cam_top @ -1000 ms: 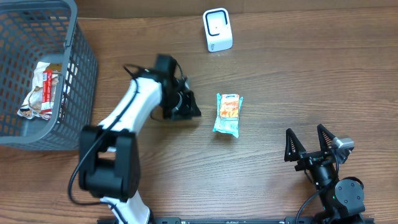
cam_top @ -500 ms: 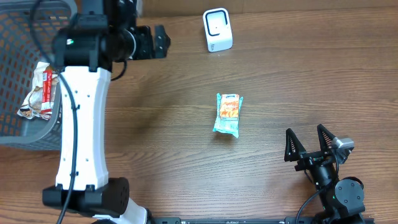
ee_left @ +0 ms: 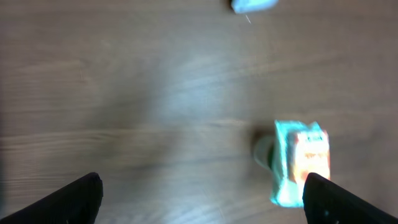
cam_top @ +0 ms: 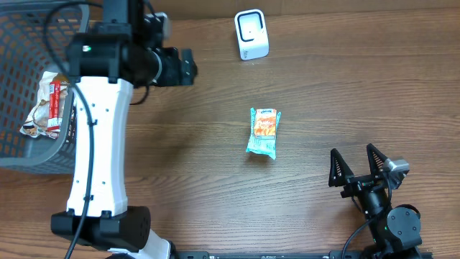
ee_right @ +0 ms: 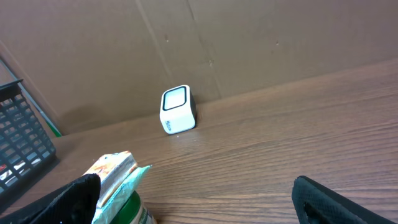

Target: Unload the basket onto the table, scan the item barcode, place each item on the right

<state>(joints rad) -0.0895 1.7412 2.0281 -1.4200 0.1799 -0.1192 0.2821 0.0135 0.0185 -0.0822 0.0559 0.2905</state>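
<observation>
Packet (ee_left: pixel 298 165) — blurred from left wrist — sharp overhead.

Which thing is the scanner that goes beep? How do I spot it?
Look at the brown wooden table, then along its far edge. The scanner stands there, a small white box with a dark rounded square on its face. Unlike it, the snack packet leans on a small can mid-table in teal and orange, and the basket is grey mesh.

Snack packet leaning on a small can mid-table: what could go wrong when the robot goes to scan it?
The snack packet leans on a small can, so a grip might slide off or crumple it. Its barcode is not visible, so it may meet the scanner facing wrongly. The left end effector hangs near the basket and could clip it.
</observation>
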